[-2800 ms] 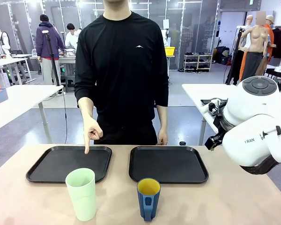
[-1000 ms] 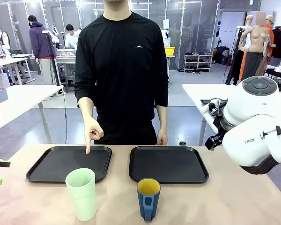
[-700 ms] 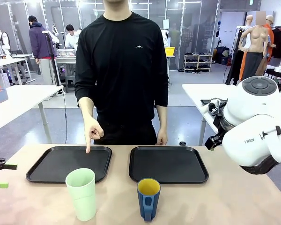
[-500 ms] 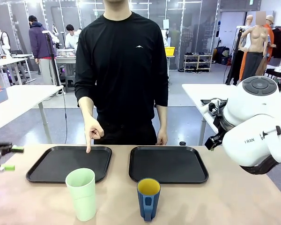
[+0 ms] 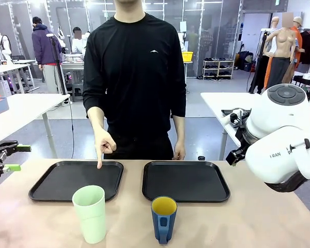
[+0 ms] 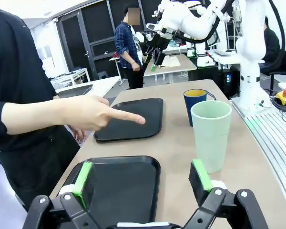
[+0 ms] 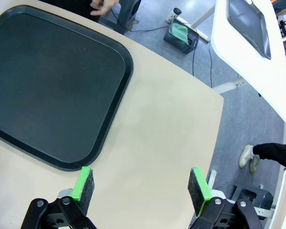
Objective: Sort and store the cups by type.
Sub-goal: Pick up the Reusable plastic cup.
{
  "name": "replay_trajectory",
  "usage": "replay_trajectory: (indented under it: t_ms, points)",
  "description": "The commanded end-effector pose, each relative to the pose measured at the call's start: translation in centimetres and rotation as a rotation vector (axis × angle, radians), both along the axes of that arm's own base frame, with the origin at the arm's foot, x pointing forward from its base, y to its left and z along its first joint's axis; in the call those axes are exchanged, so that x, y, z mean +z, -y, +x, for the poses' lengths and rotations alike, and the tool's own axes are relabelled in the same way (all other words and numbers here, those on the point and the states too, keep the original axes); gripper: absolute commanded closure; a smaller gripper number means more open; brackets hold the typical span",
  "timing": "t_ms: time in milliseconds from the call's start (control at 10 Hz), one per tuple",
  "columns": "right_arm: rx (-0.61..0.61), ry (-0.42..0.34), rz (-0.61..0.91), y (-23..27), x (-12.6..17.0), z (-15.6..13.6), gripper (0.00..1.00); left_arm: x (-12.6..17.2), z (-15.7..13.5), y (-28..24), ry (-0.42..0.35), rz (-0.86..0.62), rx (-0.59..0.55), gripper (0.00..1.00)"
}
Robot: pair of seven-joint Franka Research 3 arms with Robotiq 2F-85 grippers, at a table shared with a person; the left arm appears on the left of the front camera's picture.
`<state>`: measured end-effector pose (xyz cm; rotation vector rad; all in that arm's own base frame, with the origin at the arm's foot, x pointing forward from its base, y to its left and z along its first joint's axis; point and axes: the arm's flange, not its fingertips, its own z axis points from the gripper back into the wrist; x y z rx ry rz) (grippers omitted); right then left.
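I have the left gripper [image 6: 143,179] at the left edge of the table [image 5: 258,222], jaws spread wide and holding nothing. The right gripper [image 7: 140,183] is just as wide and empty, above bare tabletop beside a corner of the right tray [image 7: 47,81]. The mint-green tumbler [image 5: 90,213] stands upright on the near side of the table, in front of the left tray [image 5: 51,186]. The dark blue mug [image 5: 164,217], yellow inside, stands in front of the right tray. The person's hand [image 5: 104,147] points one finger down at the left tray's far edge.
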<state>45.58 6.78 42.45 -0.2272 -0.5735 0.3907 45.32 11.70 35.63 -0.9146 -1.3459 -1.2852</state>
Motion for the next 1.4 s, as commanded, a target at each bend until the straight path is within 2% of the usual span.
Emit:
replay_trajectory:
  t_ms: [0,200,300,400,500,900,1000,1200,1300]
  points:
    - [0.000,0.000,-0.002,0.0,0.0,0.0,0.00,0.6,0.2,-0.3,0.017,0.033,0.025,0.00]
    - [0.000,0.000,-0.002,0.0,0.0,0.0,0.00,0.1,0.0,-0.2,0.002,0.006,0.008,0.00]
    - [0.000,0.000,-0.002,0.0,0.0,0.0,0.00,-0.8,2.2,-0.2,0.029,-0.017,-0.102,0.00]
    - [0.000,0.000,-0.002,0.0,0.0,0.0,0.00,-1.9,4.0,-0.3,0.033,0.040,-0.120,0.00]
    - [0.000,0.000,-0.002,0.0,0.0,0.0,0.00,-2.8,5.2,-0.2,0.028,0.029,-0.196,0.00]
    - [0.000,0.000,-0.002,0.0,0.0,0.0,0.00,-5.4,7.9,3.0,-0.011,0.048,-0.403,0.00]
    - [0.000,0.000,-0.002,0.0,0.0,0.0,0.00,-6.0,7.8,4.2,-0.038,0.043,-0.417,0.00]
    - [0.000,0.000,-0.002,0.0,0.0,0.0,0.00,-7.2,5.6,6.7,-0.067,0.008,-0.440,0.00]
    - [0.000,0.000,-0.002,0.0,0.0,0.0,0.00,-7.4,4.1,7.5,-0.044,-0.022,-0.438,0.00]
